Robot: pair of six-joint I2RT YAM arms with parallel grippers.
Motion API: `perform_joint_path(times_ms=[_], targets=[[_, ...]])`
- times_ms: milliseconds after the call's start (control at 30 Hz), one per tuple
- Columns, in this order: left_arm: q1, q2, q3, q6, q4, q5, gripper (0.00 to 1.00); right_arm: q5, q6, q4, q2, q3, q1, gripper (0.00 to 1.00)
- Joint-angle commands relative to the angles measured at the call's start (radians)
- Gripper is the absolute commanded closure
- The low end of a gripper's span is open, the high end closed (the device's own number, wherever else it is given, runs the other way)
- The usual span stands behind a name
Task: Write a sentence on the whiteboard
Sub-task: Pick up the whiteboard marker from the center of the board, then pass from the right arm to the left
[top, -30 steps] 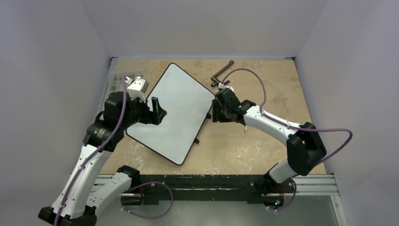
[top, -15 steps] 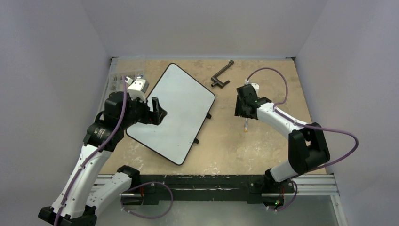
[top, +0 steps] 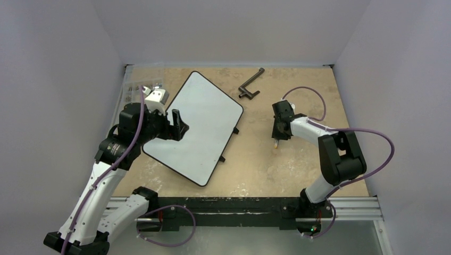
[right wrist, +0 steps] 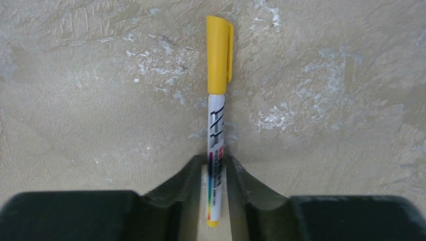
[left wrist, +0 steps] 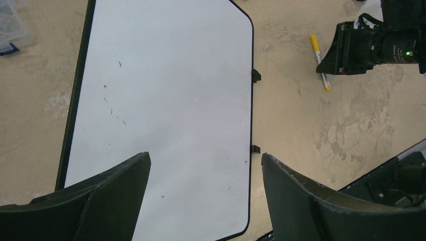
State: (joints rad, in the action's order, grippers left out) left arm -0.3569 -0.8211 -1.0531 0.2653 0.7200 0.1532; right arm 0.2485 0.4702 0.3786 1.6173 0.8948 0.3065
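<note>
Large flat whiteboard [top: 194, 127], white with thin black rim, lying askew on the mottled tan surface [top: 298, 85], toward 9 o'clock of centre; face plain but for a few dark specks. Left end effector [left wrist: 206, 160] above the board's 9 o'clock edge, jaws wide apart, holding nothing. Yellow-capped white marker pen [right wrist: 217, 100] flat on the surface at 3 o'clock from the board. Right end effector [right wrist: 215, 168] astride its barrel, jaws drawn close; clamped or just short of it, cannot tell

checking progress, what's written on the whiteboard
No lettering, just a few faint specks on the whiteboard. The left claw hides part of it.
</note>
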Motion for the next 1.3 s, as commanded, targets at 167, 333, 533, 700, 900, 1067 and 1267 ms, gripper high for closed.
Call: perform_joint_path(times_ms=[167,333,533,700,900,1067,1267], targets=[[-0.007,0.001,-0.031,-0.02,-0.027,0.011,0.19,-0.1,0.006,-0.056,0.048,-0.023,-0.007,0.92],[-0.007,-0.004,-0.032,-0.02,-0.027,0.027,0.19,-0.05,-0.029,-0.028,-0.002,-0.012,-0.006,1.0],[-0.007,-0.022,-0.018,-0.005,-0.095,0.259,0.19,-0.154,-0.12,-0.007,-0.172,0.007,0.004,1.0],[-0.007,-0.046,-0.008,0.085,-0.193,0.419,0.19,-0.241,-0.17,0.008,-0.286,0.054,0.11,1.0],[-0.007,-0.116,-0.041,0.167,-0.238,0.526,0.24,-0.236,-0.209,0.037,-0.341,0.144,0.299,1.0],[-0.007,-0.197,-0.109,0.14,-0.145,0.584,0.26,-0.286,-0.289,0.0,-0.406,0.164,0.402,1.0],[-0.006,-0.279,-0.181,0.158,-0.083,0.597,0.3,-0.316,-0.357,-0.031,-0.457,0.181,0.49,1.0]])
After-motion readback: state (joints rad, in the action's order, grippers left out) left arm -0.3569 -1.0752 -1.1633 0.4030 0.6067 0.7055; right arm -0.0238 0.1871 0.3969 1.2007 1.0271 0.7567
